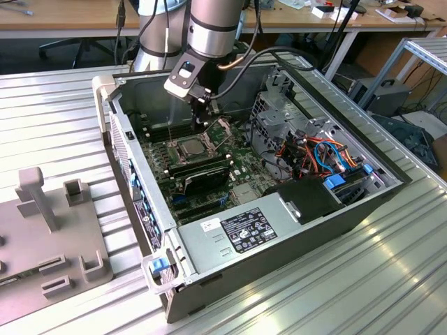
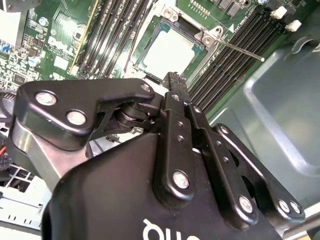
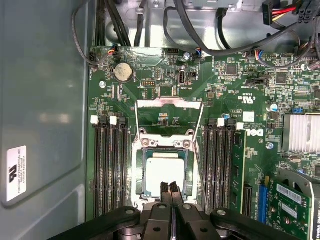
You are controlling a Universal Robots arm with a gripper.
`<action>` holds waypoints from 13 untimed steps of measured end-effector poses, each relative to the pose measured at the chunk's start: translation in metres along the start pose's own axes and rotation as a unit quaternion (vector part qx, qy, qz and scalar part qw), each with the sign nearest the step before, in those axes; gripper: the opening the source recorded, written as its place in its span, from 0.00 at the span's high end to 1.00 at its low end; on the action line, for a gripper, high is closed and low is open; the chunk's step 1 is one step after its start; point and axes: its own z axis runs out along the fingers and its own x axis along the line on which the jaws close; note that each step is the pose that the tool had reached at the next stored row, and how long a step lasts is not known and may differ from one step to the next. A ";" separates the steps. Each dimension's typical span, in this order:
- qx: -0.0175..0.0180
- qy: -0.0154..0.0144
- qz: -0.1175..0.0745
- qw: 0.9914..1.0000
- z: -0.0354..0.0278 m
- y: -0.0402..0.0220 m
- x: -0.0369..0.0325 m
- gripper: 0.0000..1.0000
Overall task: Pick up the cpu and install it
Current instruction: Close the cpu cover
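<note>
The cpu (image 3: 165,171), a small silver-grey square, lies flat in the dark socket on the green motherboard (image 3: 150,80); it also shows in the second wrist view (image 2: 167,52) and the exterior view (image 1: 190,146). The socket's metal frame (image 3: 170,103) stands hinged open beyond it, and its thin lever (image 2: 235,47) sticks out to one side. My gripper (image 3: 170,189) hangs just above the cpu's near edge with its two black fingers pressed together and nothing between them. In the exterior view the gripper (image 1: 202,117) reaches down into the open computer case (image 1: 279,244).
Rows of black memory slots (image 3: 110,170) flank the socket on both sides. A black graphics card (image 1: 202,178) lies close in front of the socket. The drive cage with coloured cables (image 1: 328,160) fills the case's right. A grey fixture block (image 1: 49,230) stands outside at the left.
</note>
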 end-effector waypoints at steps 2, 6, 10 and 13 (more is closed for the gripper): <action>0.000 0.000 0.000 1.000 -0.0030 0.0000 0.0000 0.89; 0.000 0.000 0.000 1.000 -0.0047 0.0001 0.0000 0.89; 0.000 0.000 0.000 1.000 -0.0048 0.0001 -0.0001 0.89; 0.000 0.000 0.000 1.000 -0.0049 0.0018 -0.0001 0.89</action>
